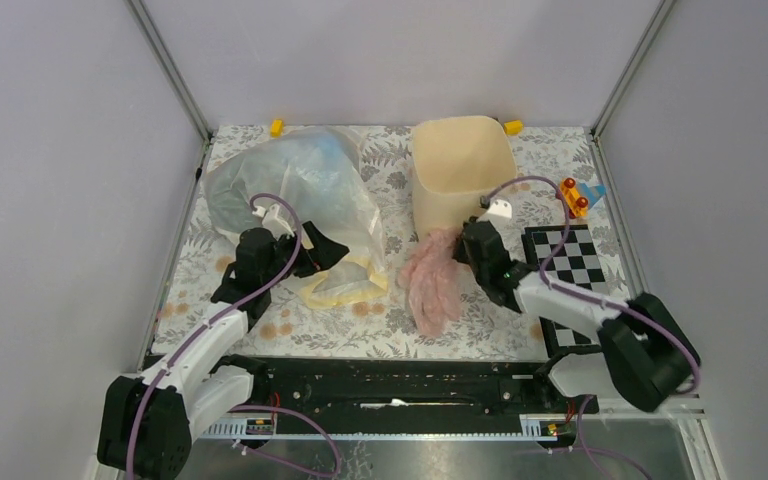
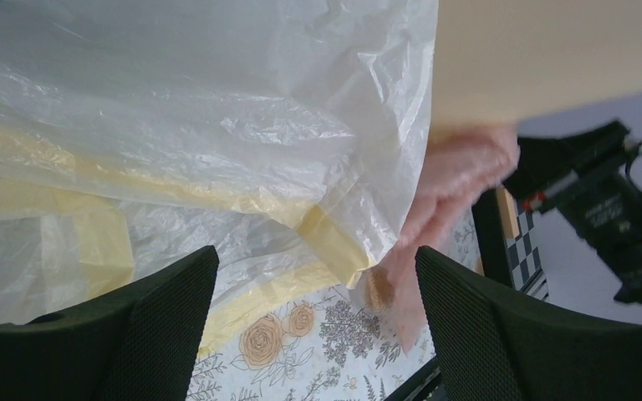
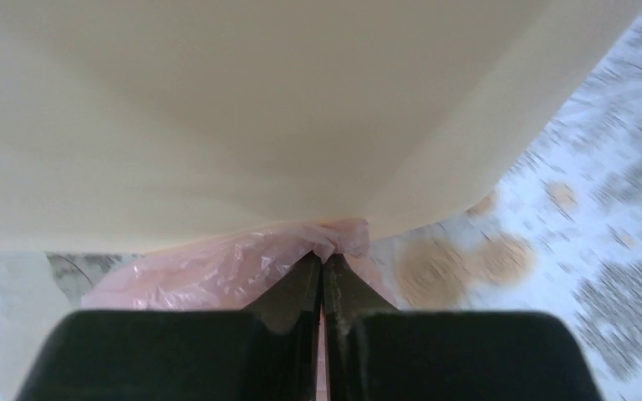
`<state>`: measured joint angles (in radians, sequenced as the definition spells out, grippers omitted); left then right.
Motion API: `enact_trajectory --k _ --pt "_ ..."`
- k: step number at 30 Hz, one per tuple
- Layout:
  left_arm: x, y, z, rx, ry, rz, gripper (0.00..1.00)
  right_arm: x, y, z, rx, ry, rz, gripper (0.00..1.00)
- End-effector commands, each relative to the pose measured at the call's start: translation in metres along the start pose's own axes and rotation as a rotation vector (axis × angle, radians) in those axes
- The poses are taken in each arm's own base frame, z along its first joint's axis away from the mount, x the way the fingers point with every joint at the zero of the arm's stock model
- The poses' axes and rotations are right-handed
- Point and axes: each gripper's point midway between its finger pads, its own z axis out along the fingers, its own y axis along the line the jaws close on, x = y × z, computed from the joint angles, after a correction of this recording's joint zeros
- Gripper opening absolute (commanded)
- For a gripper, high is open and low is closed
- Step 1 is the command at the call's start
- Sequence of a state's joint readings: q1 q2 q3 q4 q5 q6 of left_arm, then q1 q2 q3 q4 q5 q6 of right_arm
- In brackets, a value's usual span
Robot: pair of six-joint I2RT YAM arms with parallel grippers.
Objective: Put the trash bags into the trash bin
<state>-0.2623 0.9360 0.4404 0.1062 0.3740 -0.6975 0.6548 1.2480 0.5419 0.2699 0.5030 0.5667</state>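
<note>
Now | right pincer [image 3: 323,262] clamps pink bag [image 3: 209,271] against bin [image 3: 217,100] | left pincer [image 2: 315,257] spread wide, empty

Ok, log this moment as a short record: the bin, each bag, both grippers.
trash bin: upright at the far side of the table, no bag visible inside
pink bag: on the table against the bin's near wall, outside it
clear bluish bag: puffed up, left of the bin
clear bag's pale yellow hem: low on the table at the clear bag's near edge
left gripper: open, facing the clear and yellow plastic, holding nothing
right gripper: shut on a pinch of the pink bag, close to the bin wall
task state: no bag in the bin yet
</note>
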Motion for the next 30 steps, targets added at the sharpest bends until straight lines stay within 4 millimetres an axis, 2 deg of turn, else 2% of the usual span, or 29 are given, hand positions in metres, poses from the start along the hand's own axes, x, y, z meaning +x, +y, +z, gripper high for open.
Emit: enact_trajectory --k 1,3,7,9,14,17,18,20,21,25,28,30 --pt "-0.006 -0.013 0.000 0.055 0.004 0.053 0.90 -0.047 0.062 0.035 -0.194 -0.035 0.066 0.00" --pt "-0.004 -0.021 -0.002 0.089 0.027 0.053 0.90 -0.051 0.069 0.037 -0.221 -0.012 0.054 0.00" --pt "0.007 -0.032 -0.005 0.138 0.062 0.069 0.90 -0.052 0.072 0.015 -0.282 0.005 0.070 0.00" --pt "0.014 -0.040 -0.004 0.169 0.079 0.081 0.87 -0.049 0.061 0.004 -0.245 0.031 0.073 0.00" --pt "0.036 -0.072 0.007 0.221 0.145 0.159 0.80 -0.033 0.018 -0.028 -0.117 0.100 0.054 0.03" --pt "0.050 -0.090 0.014 0.228 0.164 0.226 0.76 -0.020 -0.009 -0.048 -0.055 0.128 0.040 0.12" --pt "0.055 -0.094 0.017 0.233 0.180 0.243 0.76 -0.017 -0.015 -0.054 -0.046 0.134 0.031 0.18" --pt "0.070 -0.103 0.023 0.244 0.225 0.274 0.76 -0.015 -0.025 -0.064 -0.025 0.149 0.003 0.50" --pt "0.076 -0.103 0.027 0.231 0.240 0.285 0.75 -0.013 -0.028 -0.068 -0.017 0.163 -0.011 0.55" --pt "0.094 -0.103 0.037 0.155 0.260 0.360 0.71 -0.017 -0.035 -0.083 -0.017 0.184 -0.075 0.59" --pt "0.106 -0.106 0.043 0.091 0.266 0.454 0.68 -0.019 -0.028 -0.090 -0.069 0.201 -0.117 0.68" --pt "0.113 -0.104 0.050 0.050 0.283 0.474 0.68 -0.016 -0.024 -0.091 -0.086 0.237 -0.135 0.67"
